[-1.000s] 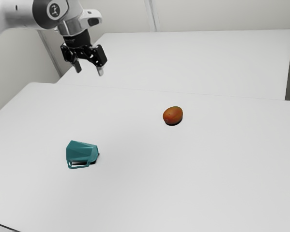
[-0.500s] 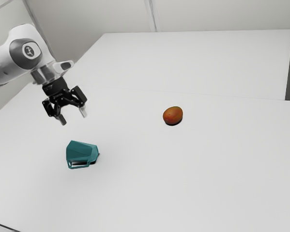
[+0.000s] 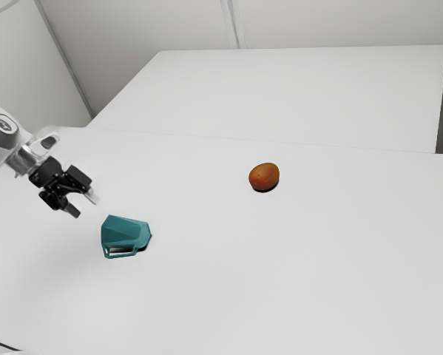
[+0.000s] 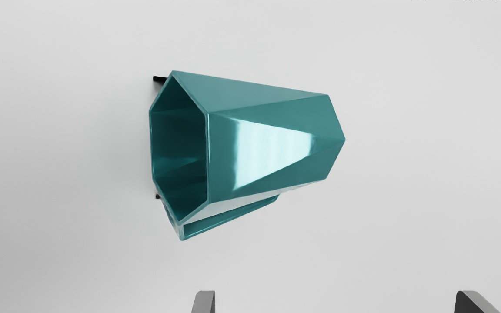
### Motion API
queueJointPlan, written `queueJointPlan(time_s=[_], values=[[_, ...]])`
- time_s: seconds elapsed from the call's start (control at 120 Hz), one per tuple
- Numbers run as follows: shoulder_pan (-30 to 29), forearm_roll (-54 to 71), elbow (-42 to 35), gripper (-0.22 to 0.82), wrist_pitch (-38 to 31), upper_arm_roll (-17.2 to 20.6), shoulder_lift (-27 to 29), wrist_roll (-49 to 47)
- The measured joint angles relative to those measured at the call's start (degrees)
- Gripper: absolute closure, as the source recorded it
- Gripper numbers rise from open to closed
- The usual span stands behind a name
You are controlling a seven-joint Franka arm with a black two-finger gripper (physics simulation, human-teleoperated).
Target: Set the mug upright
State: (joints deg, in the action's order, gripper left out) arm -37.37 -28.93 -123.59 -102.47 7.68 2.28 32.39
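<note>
My gripper [image 3: 83,205] hangs above the table in the exterior view, up and to the left of the teal mug [image 3: 124,233], and does not touch it. The faceted mug lies on its side, its handle facing the exterior view's bottom edge. In the wrist view the mug [image 4: 268,139] shows its open mouth and dark inside, with the handle along one side. The gripper [image 4: 335,302] stands open there, fingertips wide apart with bare table between them.
An orange-red round fruit [image 3: 264,177] rests on the white table [image 3: 317,266], well to the exterior view's right of the mug. A second white surface [image 3: 295,96] lies beyond the table, and a dark line runs at the lower left corner.
My gripper has come down and toward the exterior view's left, from high above the table to a lower spot near the mug. Mug and fruit have stayed in place.
</note>
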Motion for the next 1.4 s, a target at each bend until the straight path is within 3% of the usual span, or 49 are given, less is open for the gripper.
queueJointPlan(time_s=[0.167, 0.442, 0.833, 1.033, 1.258, 1.4], values=[[-3.32, -5.03, 1.44, 0.00, -0.48, -0.08, -6.83, 10.50], [-4.15, -11.80, 2.10, 0.00, 0.20, -0.08, -12.35, 22.81], [-4.10, -17.79, 2.00, 0.01, 1.49, 0.25, -15.78, 32.85], [-4.59, -19.44, 1.72, 0.24, 3.28, 0.31, -16.55, 35.90], [-4.67, -19.85, 1.90, 0.58, 4.54, 0.41, -16.29, 38.43], [-4.63, -19.90, 1.93, 0.69, 4.86, 0.65, -15.96, 39.65]])
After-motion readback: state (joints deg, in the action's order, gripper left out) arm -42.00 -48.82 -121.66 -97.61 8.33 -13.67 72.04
